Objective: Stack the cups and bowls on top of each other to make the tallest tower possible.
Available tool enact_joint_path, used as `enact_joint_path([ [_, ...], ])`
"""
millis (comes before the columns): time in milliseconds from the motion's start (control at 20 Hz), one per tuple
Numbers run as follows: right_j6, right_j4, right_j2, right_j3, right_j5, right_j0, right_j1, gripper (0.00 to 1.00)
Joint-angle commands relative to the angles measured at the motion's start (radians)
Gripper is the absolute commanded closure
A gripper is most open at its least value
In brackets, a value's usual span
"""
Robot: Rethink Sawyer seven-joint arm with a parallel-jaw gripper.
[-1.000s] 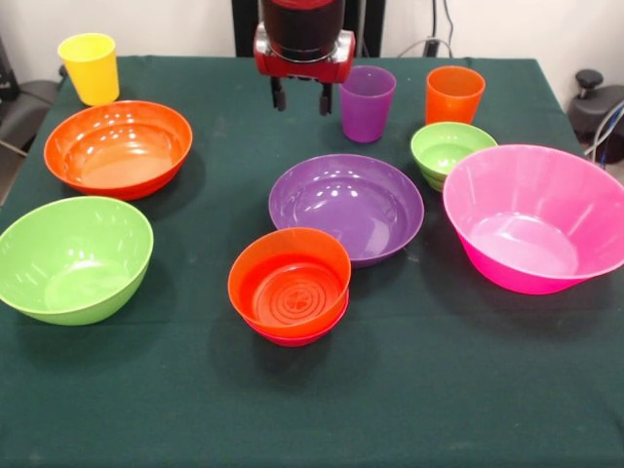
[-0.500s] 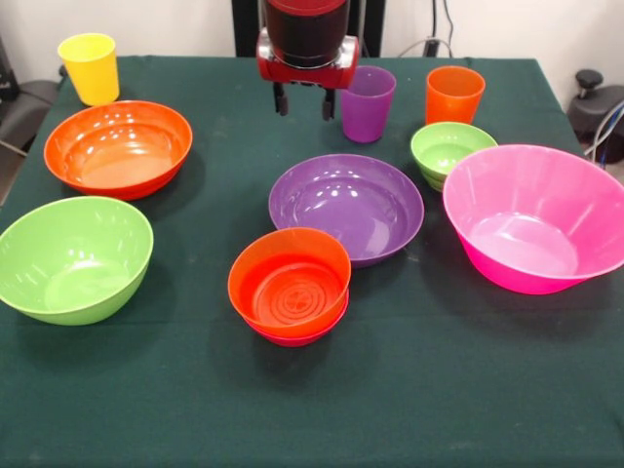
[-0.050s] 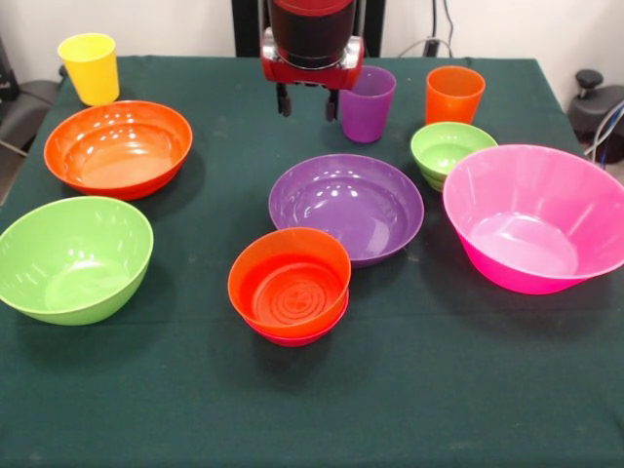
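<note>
Cups along the back of the counter [image 3: 439, 390], bowls before them.
Left cup [image 3: 89, 66] behind back-left bowl [image 3: 118, 146]; front-left bowl [image 3: 73, 258] before that. Tower [image 3: 290, 285] just before centre bowl [image 3: 346, 207]. Middle cup [image 3: 367, 102] behind centre bowl, end effector [image 3: 306, 105] just left of it. Right cup [image 3: 454, 94] behind small bowl [image 3: 451, 151], just beside huge bowl [image 3: 538, 216].

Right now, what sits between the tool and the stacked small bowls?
In the front view, the purple bowl's left edge intrudes between the tool and the tower; otherwise bare green cloth.
</note>
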Motion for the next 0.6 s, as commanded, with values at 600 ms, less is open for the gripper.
enact_joint_path([
  [600, -0.082, -0.003, 0.066, -0.079, 0.097, 0.021, -0.002, 0.0],
])
